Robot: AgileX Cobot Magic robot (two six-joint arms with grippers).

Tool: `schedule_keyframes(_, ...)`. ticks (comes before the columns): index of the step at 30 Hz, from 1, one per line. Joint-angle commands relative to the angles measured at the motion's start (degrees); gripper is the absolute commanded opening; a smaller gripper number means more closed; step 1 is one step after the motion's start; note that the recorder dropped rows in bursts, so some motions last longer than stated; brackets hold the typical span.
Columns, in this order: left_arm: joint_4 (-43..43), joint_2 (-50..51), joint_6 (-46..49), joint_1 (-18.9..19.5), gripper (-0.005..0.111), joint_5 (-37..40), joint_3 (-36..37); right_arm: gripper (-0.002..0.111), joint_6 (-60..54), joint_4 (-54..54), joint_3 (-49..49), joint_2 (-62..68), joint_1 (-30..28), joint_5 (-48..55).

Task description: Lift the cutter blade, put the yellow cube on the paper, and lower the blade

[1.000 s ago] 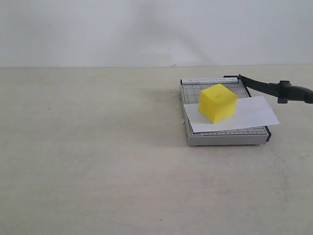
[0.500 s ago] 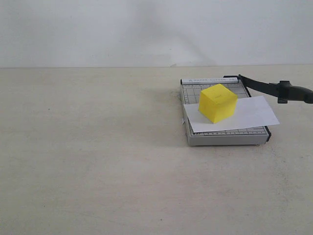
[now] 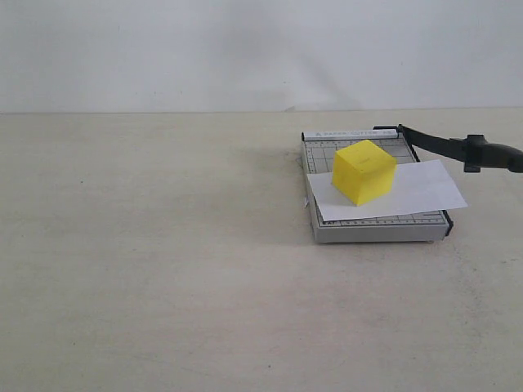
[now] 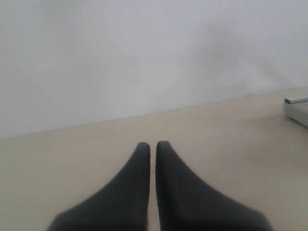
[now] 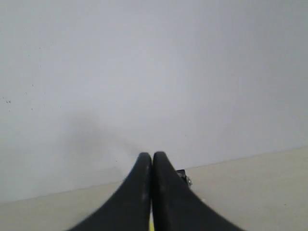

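Nr the table's (image 3: 163, 269) far edge, right of centre, sits the grey trimmer (image 3: 376, 230). Paper (image 3: 421, 189) lies across it, slightly skewed, its right end overhanging the base. Yellow cube (image 3: 364, 171) stands on the paper's left part. Cutter blade (image 3: 437, 144) is up off the base, hinged at the trimmer's far right corner, handle (image 3: 494, 155) out past the right side. Left hand (image 4: 152, 144) & right hand (image 5: 152, 155): each pressed together, pinching nothing.
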Motion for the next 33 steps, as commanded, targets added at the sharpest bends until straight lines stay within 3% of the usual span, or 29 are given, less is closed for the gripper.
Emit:
schedule_keyframes(1,-0.6,-0.2,0.0,5.7,0.004,0.1,0.2,0.0,5.9,0.3,0.0,-0.3,0.1,4.2)
schedule_keyframes(7,-0.6,-0.2,0.0,8.6,0.004,0.1,0.2,0.001,8.9,0.3,-7.3,0.8,0.1,18.8)
schedule_keyframes(9,-0.6,-0.2,0.0,8.6,0.004,0.1,0.2,0.006,8.9,0.3,-11.3,3.0,0.1,24.4)
schedule_keyframes(11,-0.6,-0.2,0.0,8.6,0.004,0.1,0.2,0.019,8.5,0.3,-15.3,6.6,0.1,30.3)
schedule_keyframes(15,-0.6,-0.2,0.0,8.6,0.004,0.1,0.2,0.06,8.6,-1.2,-24.8,16.3,0.1,39.8)
schedule_keyframes(16,-0.6,-0.2,0.0,8.6,0.004,0.1,0.2,0.064,8.8,-2.6,-27.6,19.6,0.1,42.0)
schedule_keyframes(23,-0.6,-0.2,0.0,9.1,0.004,0.1,0.2,0.062,3.7,-7.4,-50.3,44.6,0.1,54.6)
schedule_keyframes(29,-0.6,-0.2,0.0,10.3,0.004,0.1,0.2,0.062,-5.3,-7.4,-71.3,68.3,0.1,74.3)
schedule_keyframes(33,-0.6,-0.2,0.0,10.6,0.004,0.1,0.2,0.062,-8.0,-7.5,-81.1,78.8,0.1,76.9)
